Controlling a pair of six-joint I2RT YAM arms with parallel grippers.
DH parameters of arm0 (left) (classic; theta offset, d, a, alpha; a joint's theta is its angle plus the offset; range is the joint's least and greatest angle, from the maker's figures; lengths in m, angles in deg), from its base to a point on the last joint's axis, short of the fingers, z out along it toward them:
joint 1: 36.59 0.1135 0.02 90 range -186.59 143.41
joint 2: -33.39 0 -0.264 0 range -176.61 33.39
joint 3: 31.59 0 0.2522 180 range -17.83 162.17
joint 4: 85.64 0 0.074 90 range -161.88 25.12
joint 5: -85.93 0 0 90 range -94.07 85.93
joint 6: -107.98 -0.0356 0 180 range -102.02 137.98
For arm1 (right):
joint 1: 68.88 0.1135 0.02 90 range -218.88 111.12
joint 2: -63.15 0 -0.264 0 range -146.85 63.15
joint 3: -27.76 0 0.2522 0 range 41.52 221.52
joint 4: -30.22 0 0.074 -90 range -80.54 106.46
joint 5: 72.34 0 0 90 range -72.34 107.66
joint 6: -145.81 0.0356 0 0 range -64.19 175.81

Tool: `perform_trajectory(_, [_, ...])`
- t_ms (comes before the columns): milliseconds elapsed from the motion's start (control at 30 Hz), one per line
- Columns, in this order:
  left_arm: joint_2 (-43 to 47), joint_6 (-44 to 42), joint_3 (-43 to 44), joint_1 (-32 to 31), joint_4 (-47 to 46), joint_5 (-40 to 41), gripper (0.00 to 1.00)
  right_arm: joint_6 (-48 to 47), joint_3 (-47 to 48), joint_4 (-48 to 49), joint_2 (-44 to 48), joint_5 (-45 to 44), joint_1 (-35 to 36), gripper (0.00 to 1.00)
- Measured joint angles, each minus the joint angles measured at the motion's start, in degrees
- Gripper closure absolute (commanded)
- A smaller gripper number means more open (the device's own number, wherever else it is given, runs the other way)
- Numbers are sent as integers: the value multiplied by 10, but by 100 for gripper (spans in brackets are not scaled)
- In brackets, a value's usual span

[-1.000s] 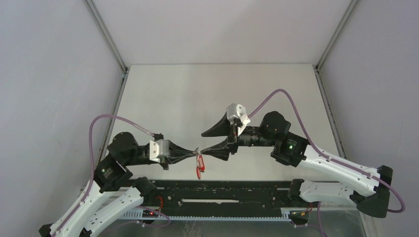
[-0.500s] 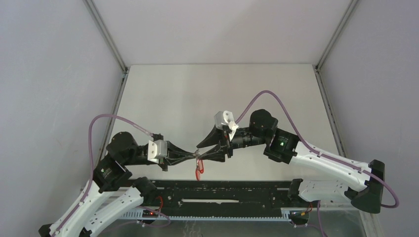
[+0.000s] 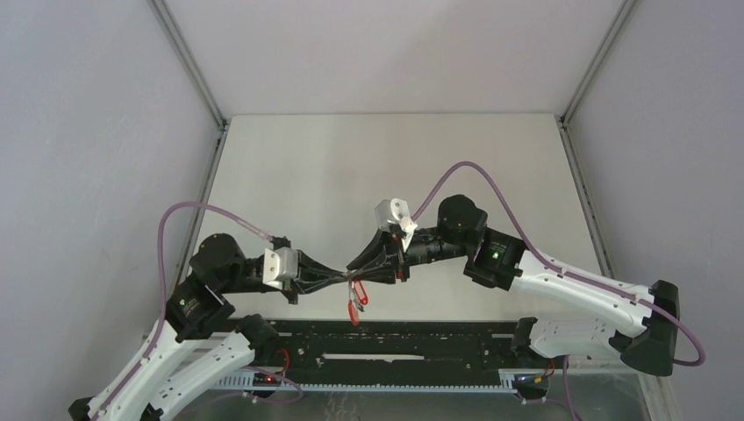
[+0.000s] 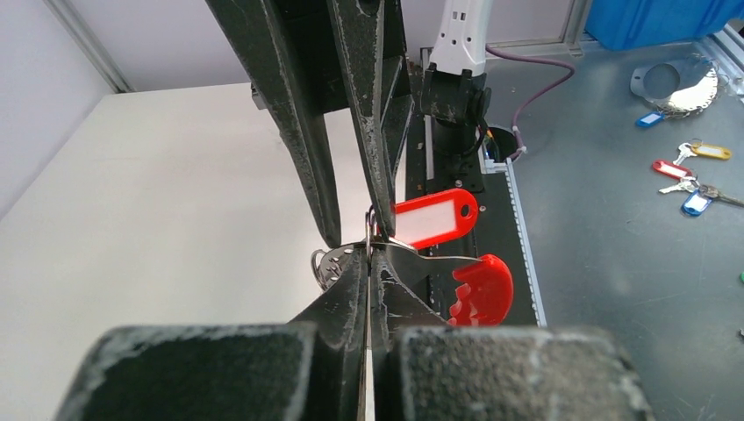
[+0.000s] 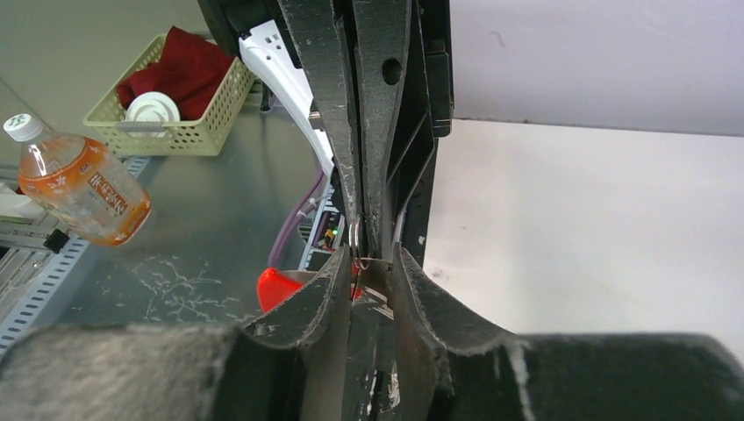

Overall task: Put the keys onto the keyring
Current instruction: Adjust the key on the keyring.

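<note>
Right end effector [image 5: 372, 261] nearer one keyring [image 4: 372, 226]

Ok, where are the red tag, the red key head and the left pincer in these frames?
red tag [image 4: 434, 217]: left wrist view, middle of its white label.
red key head [image 4: 485, 289]: left wrist view, middle of the red plastic.
left pincer [image 4: 368, 256]: left wrist view, between its shut fingertips.
</note>
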Motion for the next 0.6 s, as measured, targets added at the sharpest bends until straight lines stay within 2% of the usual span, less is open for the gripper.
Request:
perform_trajectory(133, [-1, 0, 0, 0, 1, 3, 100, -1, 0, 5, 0, 1, 1, 97])
perform_trajectory(167, [-1, 0, 0, 0, 1, 3, 100, -1, 0, 6, 0, 0, 2, 100])
perform_trajectory(233, [-1, 0, 0, 0, 2, 2, 100, -3, 0, 7, 0, -1, 3, 100])
perform_trajectory(267, [-1, 0, 0, 0, 2, 3, 96, -3, 0, 7, 0, -1, 3, 100])
perform_trajectory(333, [-2, 0, 0, 0, 3, 5, 81, -4, 1, 4, 0, -2, 3, 100])
perform_trajectory(500, [-20, -20, 13, 0, 33, 14, 62, -10, 31, -60, -6, -15, 4, 100])
perform_trajectory(600, [-38, -42, 40, 0, 69, 16, 60, -21, 59, -108, -13, -26, 5, 100])
